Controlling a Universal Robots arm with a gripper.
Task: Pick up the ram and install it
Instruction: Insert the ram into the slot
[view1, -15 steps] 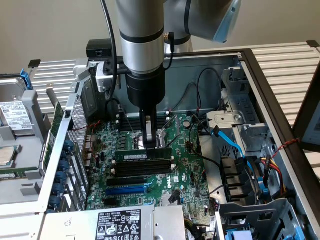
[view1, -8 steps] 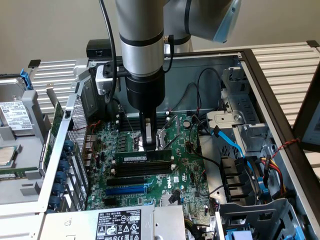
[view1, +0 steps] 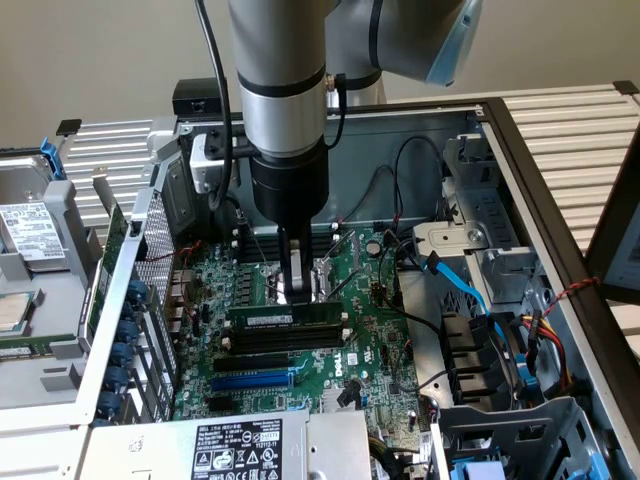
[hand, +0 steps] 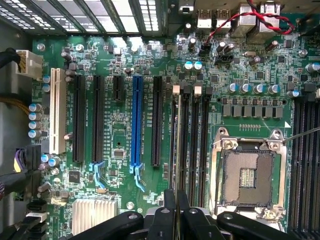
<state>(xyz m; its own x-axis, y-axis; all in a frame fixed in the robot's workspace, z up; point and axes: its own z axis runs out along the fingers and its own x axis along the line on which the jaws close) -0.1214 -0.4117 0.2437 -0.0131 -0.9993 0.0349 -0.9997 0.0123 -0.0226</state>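
Observation:
The ram (view1: 285, 318) is a long dark stick with a white label, standing on edge along the black memory slots (view1: 285, 343) of the green motherboard. My gripper (view1: 297, 296) comes straight down on its top edge near the middle. In the wrist view the ram (hand: 177, 145) shows edge-on as a thin line over the memory slots (hand: 196, 145), running up between my fingers. My gripper (hand: 176, 201) is shut on it. I cannot tell whether the stick is pressed fully into a slot.
The open CPU socket (hand: 248, 175) lies beside the memory slots, and a blue expansion slot (hand: 136, 125) and black slots on their other side. Blue cables (view1: 460, 285) and drive bays crowd the exterior view's right. The power supply (view1: 235, 450) sits at the front.

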